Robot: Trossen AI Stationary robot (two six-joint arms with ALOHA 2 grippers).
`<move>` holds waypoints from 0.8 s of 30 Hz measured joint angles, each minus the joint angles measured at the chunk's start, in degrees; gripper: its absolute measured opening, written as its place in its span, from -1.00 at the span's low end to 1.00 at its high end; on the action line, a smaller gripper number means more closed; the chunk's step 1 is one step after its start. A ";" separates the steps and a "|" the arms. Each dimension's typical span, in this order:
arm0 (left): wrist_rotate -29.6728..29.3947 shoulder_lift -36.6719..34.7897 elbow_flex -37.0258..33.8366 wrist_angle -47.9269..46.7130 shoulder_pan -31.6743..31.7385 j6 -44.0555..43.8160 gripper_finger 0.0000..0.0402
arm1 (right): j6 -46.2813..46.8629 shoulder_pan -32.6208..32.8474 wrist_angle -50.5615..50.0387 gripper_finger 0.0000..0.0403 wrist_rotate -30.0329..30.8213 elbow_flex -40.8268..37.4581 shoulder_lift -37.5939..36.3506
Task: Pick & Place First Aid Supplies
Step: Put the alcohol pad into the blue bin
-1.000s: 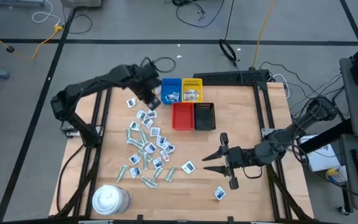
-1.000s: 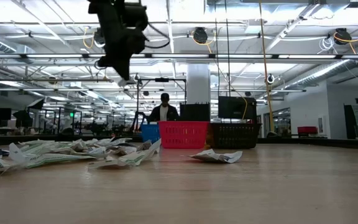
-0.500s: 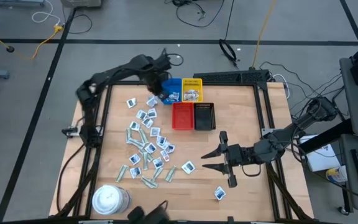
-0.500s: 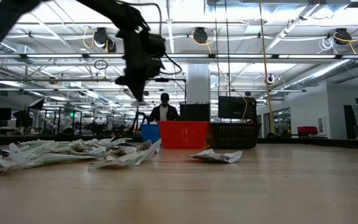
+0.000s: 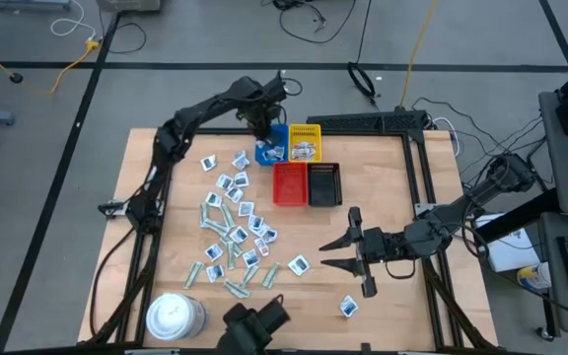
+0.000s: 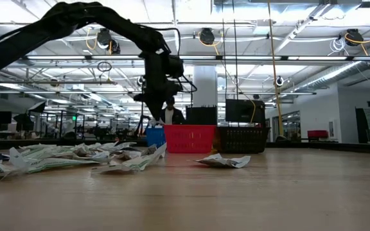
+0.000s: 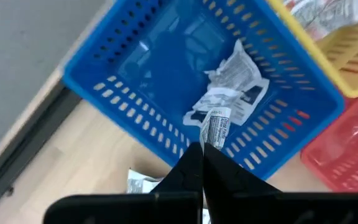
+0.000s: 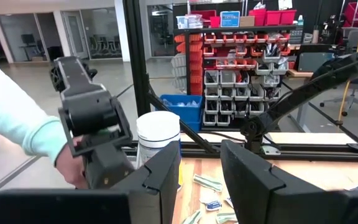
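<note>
My left gripper [image 5: 261, 126] is shut on one small white printed packet [image 7: 217, 123] and hangs over the blue tray [image 5: 264, 133]; it also shows in the low view [image 6: 151, 118]. The blue tray's floor [image 7: 166, 56] holds a few crumpled packets [image 7: 238, 78]. Many more packets [image 5: 233, 232] lie flat on the table's left half, and one [image 5: 349, 307] lies alone near the front. My right gripper [image 5: 328, 254] is open and empty, level above the table's right half. My left gripper pinches the packet by its near end [image 7: 211, 140] between the two fingertips [image 7: 191, 163]. The packet sticks out past the tips, lifted clear above the blue tray. The fingers come from above, slanting down.
Yellow [image 5: 305, 143], red [image 5: 290, 183] and black [image 5: 324, 184] trays stand beside the blue one at the table's far middle. A white tub [image 5: 176, 316] stands at the near left corner. A person's hand with a dark device [image 5: 251, 325] is at the near edge, and the pale sleeve shows in the right wrist view [image 8: 11, 118].
My left gripper has gone from above the scattered packets toward the table's far edge and to the right, and has come lower over the blue tray, still shut on the packet. A person's dark device has come in at the near edge.
</note>
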 joint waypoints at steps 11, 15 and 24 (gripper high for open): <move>-1.20 1.47 -0.07 8.00 -2.11 4.11 -0.99 | 0.20 -0.39 -0.04 -0.42 0.01 -0.01 0.00; -0.58 1.47 -0.07 7.88 -2.16 4.01 -0.86 | 0.33 -0.37 -0.10 -0.42 0.00 0.00 0.00; 2.15 1.47 -0.07 8.21 -2.34 5.40 -0.22 | 0.35 -0.37 -0.32 -0.42 0.00 -0.02 0.00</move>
